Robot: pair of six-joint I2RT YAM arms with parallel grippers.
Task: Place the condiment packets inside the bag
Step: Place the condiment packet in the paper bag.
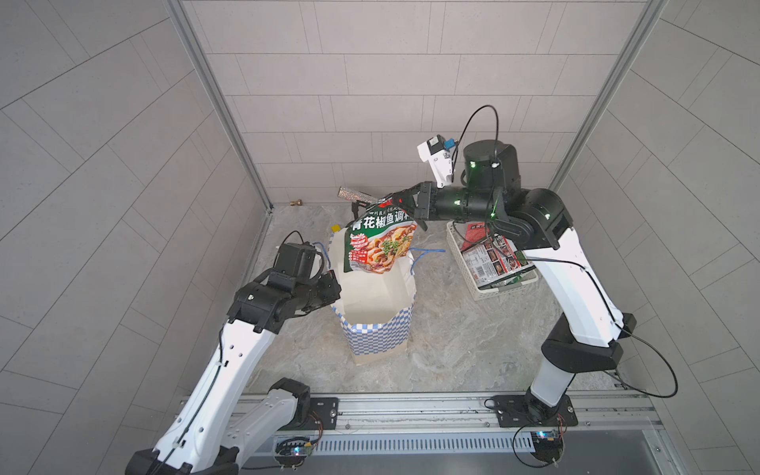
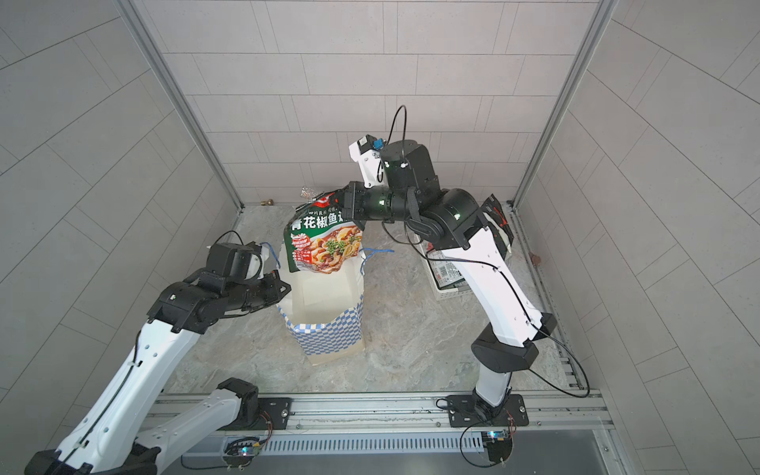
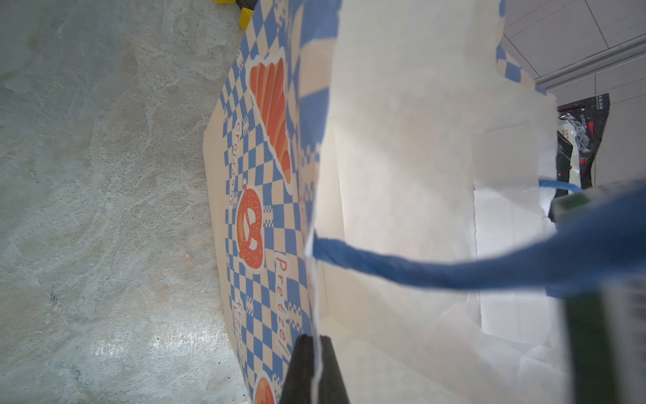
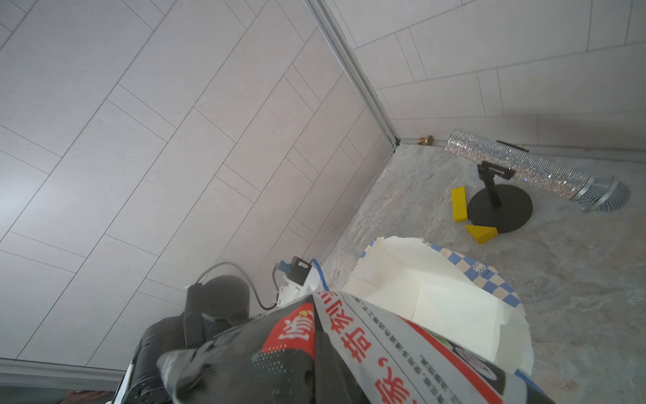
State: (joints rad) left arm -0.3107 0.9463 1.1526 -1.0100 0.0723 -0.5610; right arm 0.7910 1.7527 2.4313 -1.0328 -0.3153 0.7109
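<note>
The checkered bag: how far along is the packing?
Nothing done yet: the bag looks empty inside. In hand: the right fingers hold a green packet over its opening while the left fingers pinch its rim. Still to do: dropping that one in, then the packets in the white basket.

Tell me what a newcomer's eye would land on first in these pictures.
The green condiment packet dangles from the shut right gripper above the far edge of the open checkered bag, mid-table. The left gripper pinches the bag's rim on its own side. More packets lie in the white basket on the right side of the table.
</note>
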